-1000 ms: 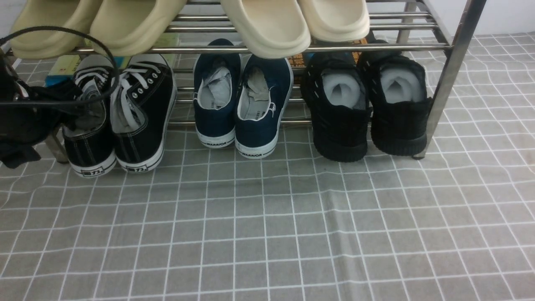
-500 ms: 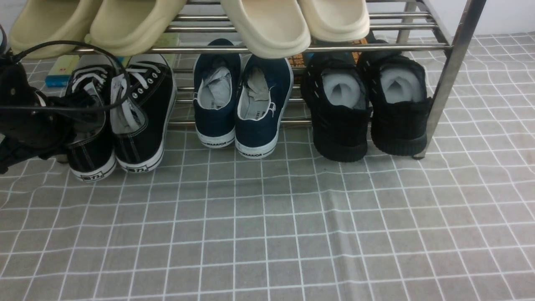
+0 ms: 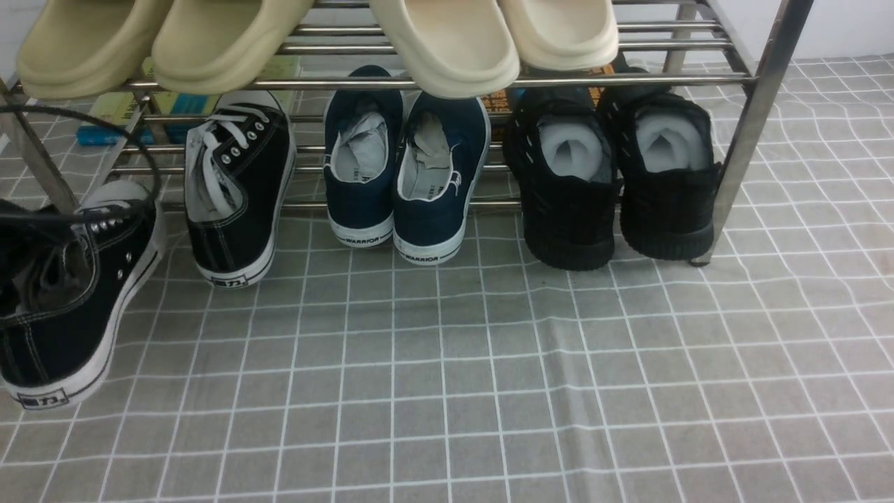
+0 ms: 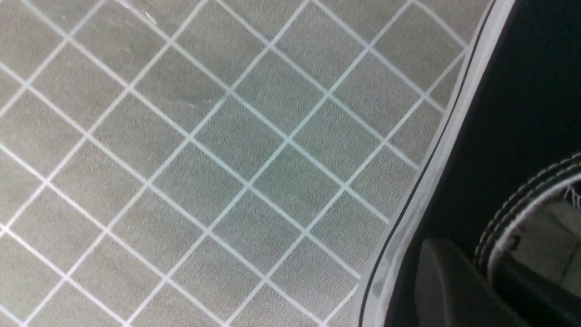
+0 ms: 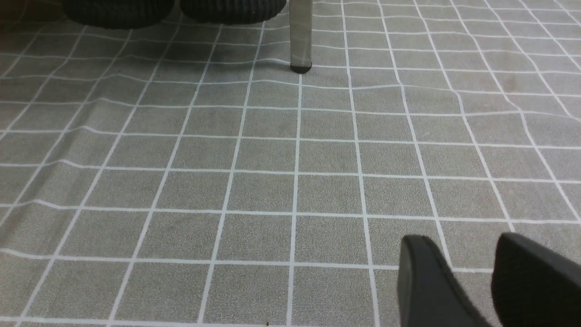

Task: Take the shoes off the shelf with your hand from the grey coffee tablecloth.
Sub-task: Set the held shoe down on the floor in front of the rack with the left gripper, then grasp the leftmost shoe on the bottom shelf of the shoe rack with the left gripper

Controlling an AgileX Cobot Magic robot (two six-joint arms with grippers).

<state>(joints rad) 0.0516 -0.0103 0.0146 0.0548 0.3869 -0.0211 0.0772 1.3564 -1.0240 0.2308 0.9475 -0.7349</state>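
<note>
One black canvas sneaker (image 3: 63, 307) is off the shelf at the front left, tilted over the grey grid tablecloth (image 3: 489, 384). My left gripper (image 4: 476, 261) is shut on its collar, one finger (image 4: 442, 281) outside the black side wall and the other inside the shoe. In the front view the gripper is mostly out of the picture, past the left edge; its black cable (image 3: 84, 213) loops above. The second sneaker (image 3: 237, 188) stands on the lower tier of the steel shelf (image 3: 447, 82). My right gripper (image 5: 458, 250) is open and empty, low over the cloth.
A navy slip-on pair (image 3: 405, 175) and an all-black knit pair (image 3: 614, 181) stand on the lower tier. Beige slippers (image 3: 447, 42) lie on the upper tier. The shelf's right leg (image 5: 300, 36) stands ahead of my right gripper. Books (image 3: 112, 119) lie behind the shelf.
My left gripper has pulled the left sneaker off the lower tier, toward the camera and to the left. The other sneaker has stayed on the shelf.
</note>
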